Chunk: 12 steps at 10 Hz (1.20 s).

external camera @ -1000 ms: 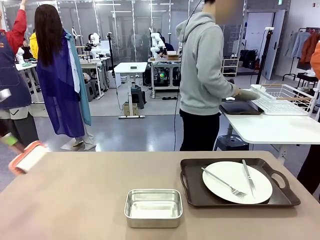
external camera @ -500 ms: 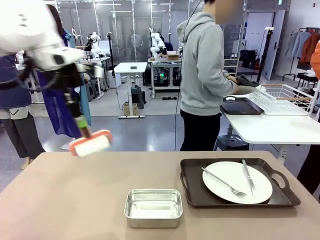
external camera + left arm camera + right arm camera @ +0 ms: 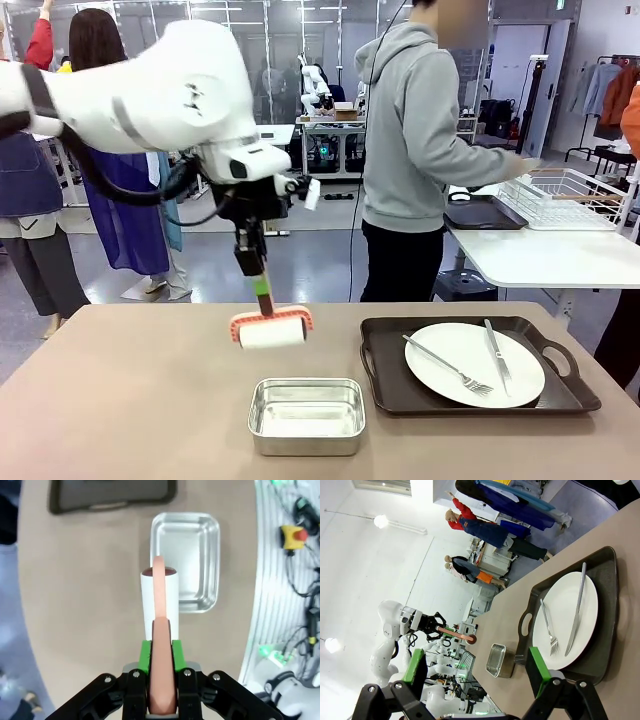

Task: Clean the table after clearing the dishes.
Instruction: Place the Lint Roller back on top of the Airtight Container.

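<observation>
My left gripper [image 3: 252,262] hangs over the middle of the taupe table [image 3: 130,400], shut on the orange handle of a white cleaning roller [image 3: 271,328]. In the left wrist view the left gripper [image 3: 161,650] clamps that handle, and the roller [image 3: 160,600] hovers at the edge of a steel pan [image 3: 186,560]. One white plate [image 3: 475,363] with a fork [image 3: 447,365] and a knife [image 3: 497,355] lies on a dark brown tray [image 3: 385,375] at the right. My right gripper [image 3: 476,672] is open and holds nothing, some way off the plate [image 3: 565,620].
The steel pan [image 3: 306,414] sits near the table's front edge, just left of the tray. A person in a grey hoodie [image 3: 410,140] stands at the far side, facing a white table with another dark tray [image 3: 483,215] and a wire rack [image 3: 565,195].
My left arm has swung in from the left with the roller, from the table's left edge to above its middle near the pan. The plate, tray and pan have stayed put.
</observation>
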Available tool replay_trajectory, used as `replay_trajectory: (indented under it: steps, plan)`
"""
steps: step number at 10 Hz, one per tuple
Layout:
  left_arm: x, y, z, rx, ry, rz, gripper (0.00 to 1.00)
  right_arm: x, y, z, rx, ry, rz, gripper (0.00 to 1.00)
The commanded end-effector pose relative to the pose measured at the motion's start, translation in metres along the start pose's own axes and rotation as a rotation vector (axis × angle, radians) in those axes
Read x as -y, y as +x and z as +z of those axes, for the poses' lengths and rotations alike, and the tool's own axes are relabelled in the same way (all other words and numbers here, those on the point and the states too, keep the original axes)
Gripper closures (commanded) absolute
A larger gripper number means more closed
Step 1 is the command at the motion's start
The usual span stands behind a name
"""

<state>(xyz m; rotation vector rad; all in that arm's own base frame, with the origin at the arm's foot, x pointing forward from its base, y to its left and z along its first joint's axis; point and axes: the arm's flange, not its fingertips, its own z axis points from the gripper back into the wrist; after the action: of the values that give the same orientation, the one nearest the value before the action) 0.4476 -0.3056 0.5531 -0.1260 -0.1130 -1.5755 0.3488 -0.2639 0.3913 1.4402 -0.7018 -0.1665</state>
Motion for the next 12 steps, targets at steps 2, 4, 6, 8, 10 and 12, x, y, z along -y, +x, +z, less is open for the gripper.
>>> replay_trajectory:
  steps: [2,4,6,8,10,12]
  plan:
    - [-0.010,0.028,-0.025,0.004,-0.071,-0.007,0.80,-0.005,-0.003,-0.001,0.005,0.007,0.006,0.00]
    - [-0.011,0.030,-0.052,-0.003,-0.110,0.059,0.80,-0.005,-0.003,-0.001,0.005,0.007,0.006,0.00]
    - [-0.012,0.034,-0.076,-0.010,-0.136,0.071,0.80,-0.005,-0.003,-0.001,0.005,0.007,0.006,0.00]
    - [-0.015,0.036,-0.100,-0.005,-0.141,0.086,0.80,-0.005,-0.003,-0.001,0.005,0.007,0.006,0.00]
    - [-0.022,0.035,-0.126,-0.041,-0.110,0.061,0.80,-0.005,-0.003,-0.001,0.005,0.007,0.006,0.00]
    - [-0.028,0.036,-0.149,-0.081,-0.104,0.061,0.80,-0.005,-0.003,-0.001,0.005,0.007,0.006,0.00]
